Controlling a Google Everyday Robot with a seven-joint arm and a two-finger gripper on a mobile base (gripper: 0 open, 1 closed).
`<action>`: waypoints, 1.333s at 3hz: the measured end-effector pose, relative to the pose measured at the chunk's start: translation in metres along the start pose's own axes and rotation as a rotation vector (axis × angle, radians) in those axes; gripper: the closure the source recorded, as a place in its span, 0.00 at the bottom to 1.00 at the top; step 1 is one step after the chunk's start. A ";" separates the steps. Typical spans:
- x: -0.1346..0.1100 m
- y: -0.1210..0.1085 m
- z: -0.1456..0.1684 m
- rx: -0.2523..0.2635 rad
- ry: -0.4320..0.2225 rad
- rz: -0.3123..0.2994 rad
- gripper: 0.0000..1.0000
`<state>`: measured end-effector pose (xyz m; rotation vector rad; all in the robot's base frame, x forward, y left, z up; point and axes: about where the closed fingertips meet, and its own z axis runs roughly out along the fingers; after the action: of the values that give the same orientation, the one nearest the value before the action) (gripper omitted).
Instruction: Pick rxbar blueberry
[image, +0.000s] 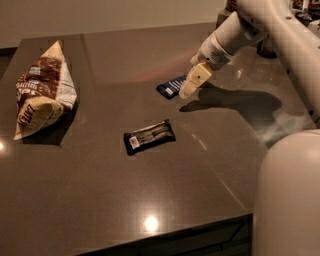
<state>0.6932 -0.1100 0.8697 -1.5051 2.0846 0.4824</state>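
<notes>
The rxbar blueberry is a small flat navy-blue wrapper with a white patch, lying on the dark table right of centre toward the back. My gripper hangs on the white arm coming in from the upper right. Its cream fingers cover the bar's right end, at or just above it. A black bar wrapper lies nearer the front, apart from the gripper.
A large brown-and-cream bag lies at the table's left. The arm's white body fills the lower right. Dark objects stand at the back right. The table's front edge runs along the bottom.
</notes>
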 end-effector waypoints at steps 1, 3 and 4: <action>-0.008 -0.001 0.018 -0.011 -0.018 0.011 0.00; -0.016 0.000 0.038 -0.004 0.002 -0.012 0.41; -0.020 0.005 0.036 -0.011 0.003 -0.030 0.64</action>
<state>0.7011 -0.0727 0.8531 -1.5419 2.0613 0.4811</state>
